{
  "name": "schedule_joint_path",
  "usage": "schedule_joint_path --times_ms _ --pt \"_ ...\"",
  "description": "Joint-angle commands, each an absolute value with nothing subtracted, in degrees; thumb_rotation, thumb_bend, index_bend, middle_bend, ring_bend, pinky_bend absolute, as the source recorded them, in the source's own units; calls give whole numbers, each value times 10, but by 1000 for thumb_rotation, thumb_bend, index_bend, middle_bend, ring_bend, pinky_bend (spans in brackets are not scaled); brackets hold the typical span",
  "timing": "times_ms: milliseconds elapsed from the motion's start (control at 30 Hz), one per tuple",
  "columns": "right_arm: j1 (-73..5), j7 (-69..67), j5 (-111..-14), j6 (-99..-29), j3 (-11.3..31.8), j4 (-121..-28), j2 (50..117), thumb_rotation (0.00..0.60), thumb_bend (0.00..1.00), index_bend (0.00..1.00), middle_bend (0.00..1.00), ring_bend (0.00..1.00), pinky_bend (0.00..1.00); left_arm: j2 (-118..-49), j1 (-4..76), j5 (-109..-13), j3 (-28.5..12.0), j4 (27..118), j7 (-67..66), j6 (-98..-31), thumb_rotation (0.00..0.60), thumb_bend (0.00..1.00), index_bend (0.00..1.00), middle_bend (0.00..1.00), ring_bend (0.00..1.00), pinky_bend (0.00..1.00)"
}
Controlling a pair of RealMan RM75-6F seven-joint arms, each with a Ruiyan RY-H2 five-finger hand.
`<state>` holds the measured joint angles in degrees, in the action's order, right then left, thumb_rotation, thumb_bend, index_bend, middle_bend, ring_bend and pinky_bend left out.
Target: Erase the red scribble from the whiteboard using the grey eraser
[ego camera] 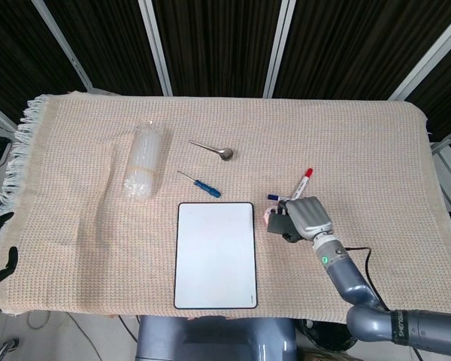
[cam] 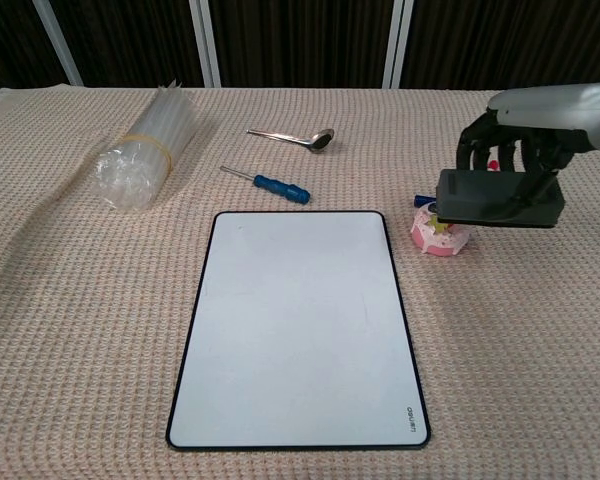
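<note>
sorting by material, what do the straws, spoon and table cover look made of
Straws: clear, ribbed, see-through, probably thin plastic. Spoon: shiny silver with bright glints, likely polished metal. Table cover: beige waffle weave with a fringed edge in the head view, so woven cloth.

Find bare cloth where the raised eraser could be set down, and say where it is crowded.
Bare: cloth right of the whiteboard, below the pink toy cake. Crowded: under the right hand with the eraser, by toy cake and markers.
</note>
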<state>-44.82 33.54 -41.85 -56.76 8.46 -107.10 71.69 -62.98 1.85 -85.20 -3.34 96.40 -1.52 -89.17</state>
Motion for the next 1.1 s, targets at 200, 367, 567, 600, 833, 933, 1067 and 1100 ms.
schedule_joint_path --times_ms 200,367,567,600,833,933,1067,1100 --pt "-392 289 -479 -559 16 -1041 698 600 487 565 512 508 591 -630 18 -853 -33 964 -15 -893 600 489 154 6 0 44" --pt "-369 253 -517 -556 -3 -1008 719 600 484 565 497 490 573 -631 18 -853 -33 964 -16 -893 600 489 153 6 0 44" --pt "-354 217 -552 -557 -4 -971 749 600 417 540 459 457 537 -631 18 -852 -34 964 -17 -893 600 489 153 6 0 44" --pt "-353 213 -555 -556 -4 -965 754 600 381 500 435 438 514 -631 18 -852 -34 964 -17 -893 600 489 153 6 0 44" --pt "-353 191 -557 -527 -4 -938 768 600 162 101 109 194 276 -629 18 -849 -35 965 -14 -892 600 489 153 6 0 44" --pt "-348 162 -566 -529 6 -944 755 600 118 37 38 124 192 -629 18 -848 -35 964 -14 -892 600 489 154 6 0 44" --pt "-336 125 -594 -538 15 -980 702 600 104 3 7 78 162 -630 18 -848 -36 964 -15 -893 600 489 153 6 0 44" --pt "-332 116 -602 -544 18 -989 688 600 102 1 3 71 161 -630 18 -848 -36 964 -15 -893 600 489 154 6 0 44"
